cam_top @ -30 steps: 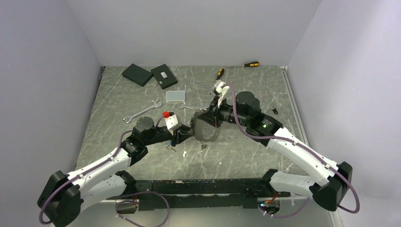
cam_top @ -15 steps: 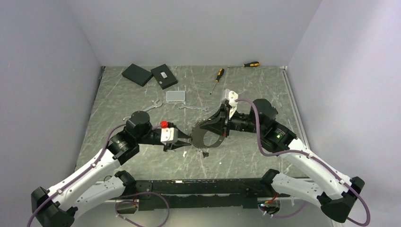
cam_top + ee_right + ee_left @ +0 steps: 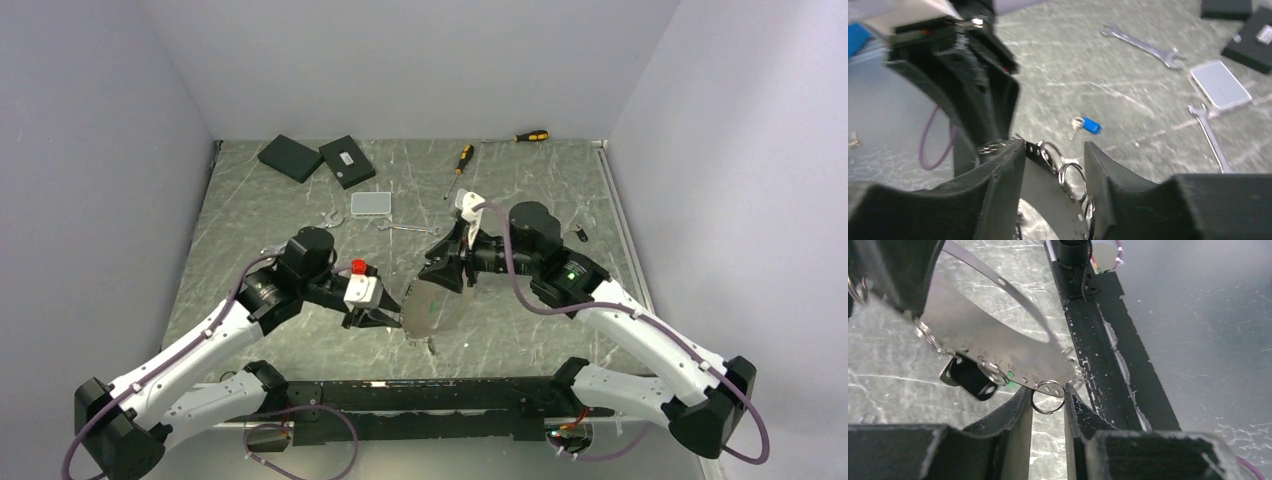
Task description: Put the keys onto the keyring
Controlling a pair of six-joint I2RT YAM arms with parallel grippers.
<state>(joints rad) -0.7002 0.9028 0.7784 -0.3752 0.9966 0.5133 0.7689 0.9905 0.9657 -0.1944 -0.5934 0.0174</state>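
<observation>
Near the front edge of the grey marbled tabletop (image 3: 560,180), the keyring (image 3: 978,340), a broad metal loop, is held tilted between two robot arms. The left tool (image 3: 1048,395) is clamped on its rim at a small split ring, beside a black-headed key (image 3: 970,381). The right tool (image 3: 1054,150) straddles the opposite rim, fingers apart. Farther back lie a blue-headed key (image 3: 1091,125), spanners (image 3: 1143,44), a clear box (image 3: 1220,85) and a screwdriver (image 3: 463,158).
</observation>
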